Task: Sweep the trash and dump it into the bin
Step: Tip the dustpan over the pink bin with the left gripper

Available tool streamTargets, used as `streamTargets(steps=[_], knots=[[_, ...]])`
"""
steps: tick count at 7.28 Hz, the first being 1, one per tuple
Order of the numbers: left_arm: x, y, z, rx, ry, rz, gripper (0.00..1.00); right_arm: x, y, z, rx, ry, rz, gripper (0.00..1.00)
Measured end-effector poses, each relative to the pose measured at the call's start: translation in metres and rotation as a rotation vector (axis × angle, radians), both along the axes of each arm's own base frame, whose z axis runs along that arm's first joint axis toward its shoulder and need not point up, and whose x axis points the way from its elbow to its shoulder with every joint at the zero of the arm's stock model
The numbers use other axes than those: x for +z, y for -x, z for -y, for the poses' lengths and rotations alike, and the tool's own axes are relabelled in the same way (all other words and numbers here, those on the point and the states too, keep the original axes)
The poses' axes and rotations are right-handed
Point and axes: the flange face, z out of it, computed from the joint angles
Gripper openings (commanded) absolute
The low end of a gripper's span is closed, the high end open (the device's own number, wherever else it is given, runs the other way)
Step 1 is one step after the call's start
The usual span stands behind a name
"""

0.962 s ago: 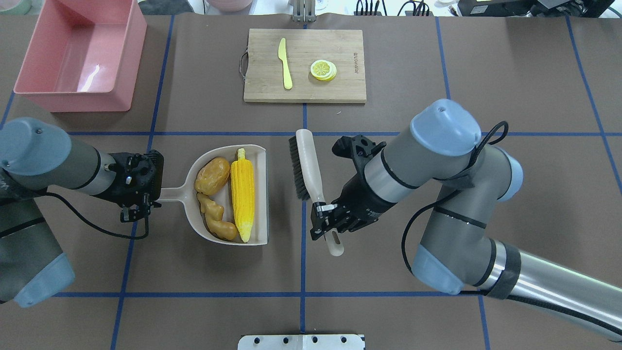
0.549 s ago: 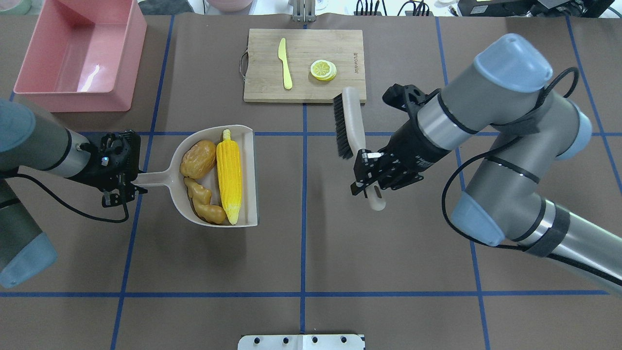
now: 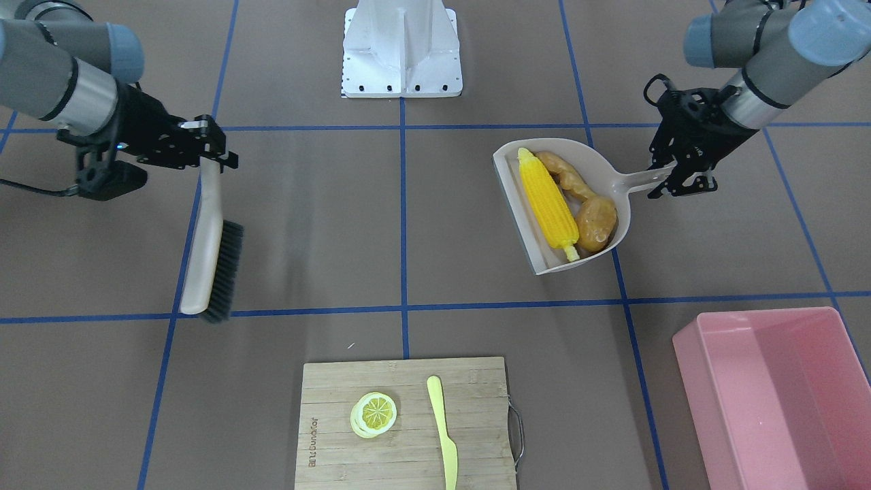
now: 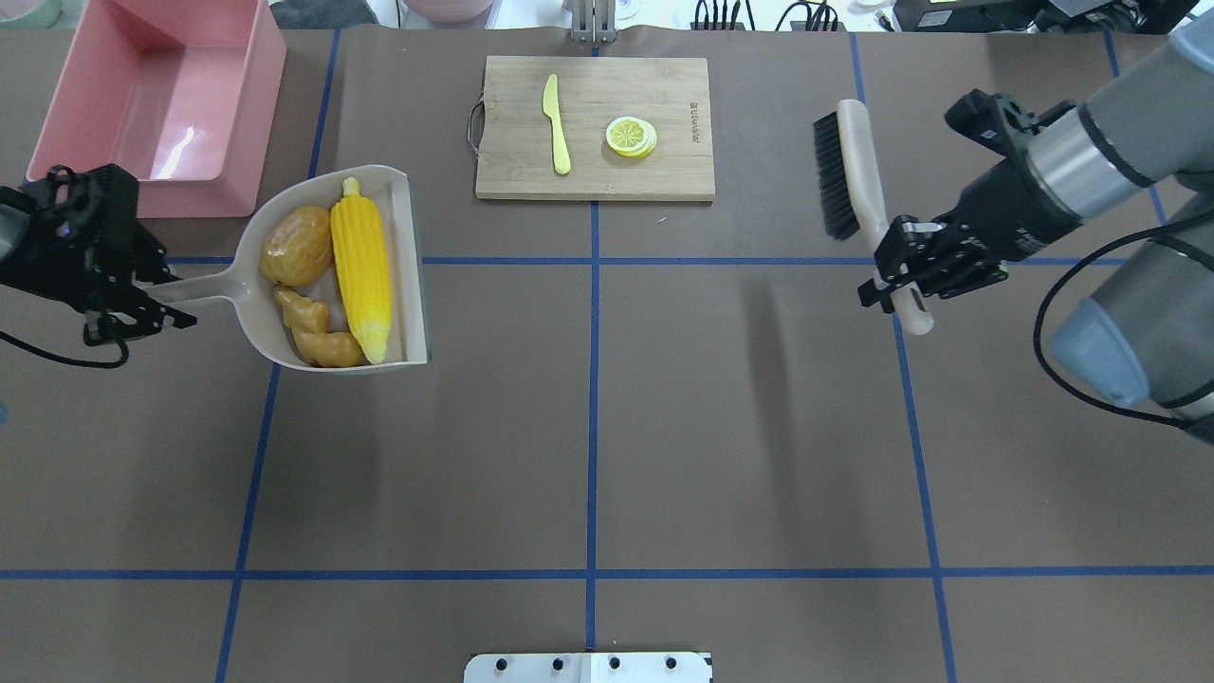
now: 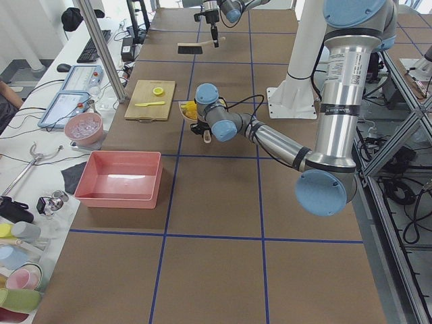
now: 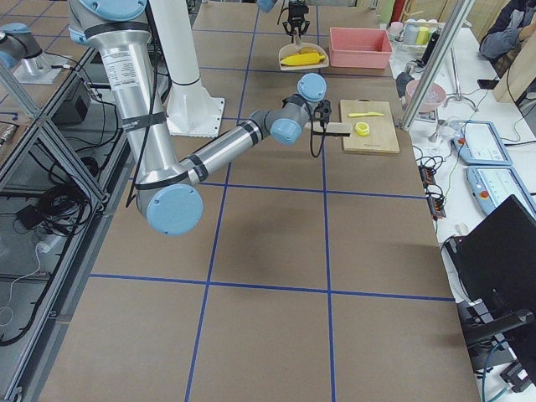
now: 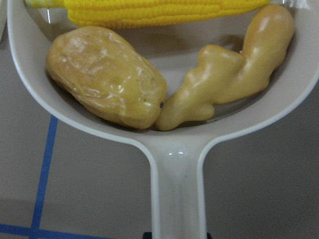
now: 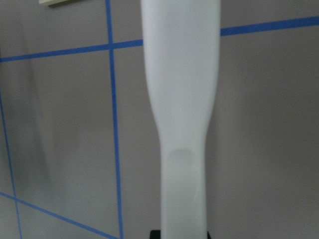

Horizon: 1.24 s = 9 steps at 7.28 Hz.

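Brown table, blue grid, pink bin

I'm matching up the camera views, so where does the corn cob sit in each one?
Front-facing: corn cob right of centre.
Overhead: cob upper left.
Exterior left: cob upper middle, tiny.
Exterior right: cob top centre.
Left wrist: cob top edge.
Right wrist: not in it.
Landmark: the dustpan holding it.
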Motion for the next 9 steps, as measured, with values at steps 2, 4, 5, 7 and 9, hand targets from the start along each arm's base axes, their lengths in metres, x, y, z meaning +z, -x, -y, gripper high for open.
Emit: streamTargets(steps=[2,4,5,7,9], knots=[[0.022,0.063,0.016,-0.019,0.011,-0.031,0.00,0.057,-0.042,-0.006,0.011,-0.010,-0.032,0.00],[0.047,0.121,0.031,-0.041,0.003,-0.061,0.00,0.097,-0.058,-0.020,0.015,0.021,-0.070,0.00],[0.059,0.141,0.036,-0.048,-0.010,-0.065,0.00,0.116,-0.062,-0.029,0.012,0.027,-0.094,0.00],[0.087,0.178,0.045,-0.048,-0.026,-0.054,0.00,0.150,-0.070,-0.047,-0.004,0.010,-0.137,0.00],[0.113,0.214,0.052,-0.047,-0.019,-0.018,0.00,0.170,-0.080,-0.062,-0.020,-0.027,-0.166,0.00]])
